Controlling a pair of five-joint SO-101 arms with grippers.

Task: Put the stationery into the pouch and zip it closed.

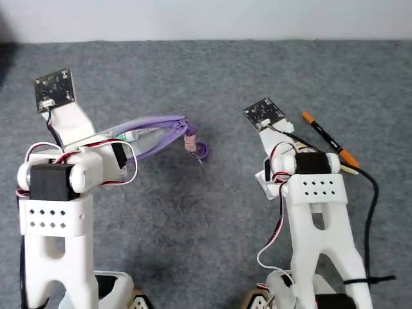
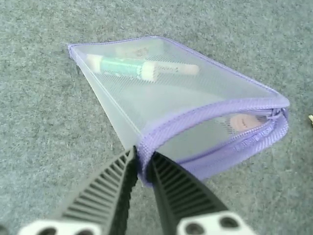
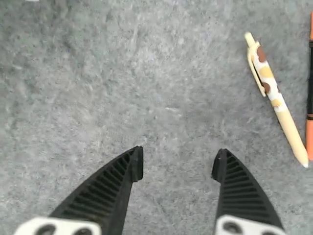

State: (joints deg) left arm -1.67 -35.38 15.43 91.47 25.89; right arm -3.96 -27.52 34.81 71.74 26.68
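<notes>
The left claw (image 2: 141, 155) grasps the pouch (image 2: 161, 98) by its purple rim; the right claw (image 3: 179, 152), released, should straddle the spotted pen (image 3: 274, 98) squarely.

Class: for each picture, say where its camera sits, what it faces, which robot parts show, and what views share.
High view: fixed overhead, facing down; both arms show.
Left wrist view: on left wrist, facing pouch; left fingers grip it.
Right wrist view: on right wrist, facing cream pen; right fingers open.
Shared: pouch, high and left.
</notes>
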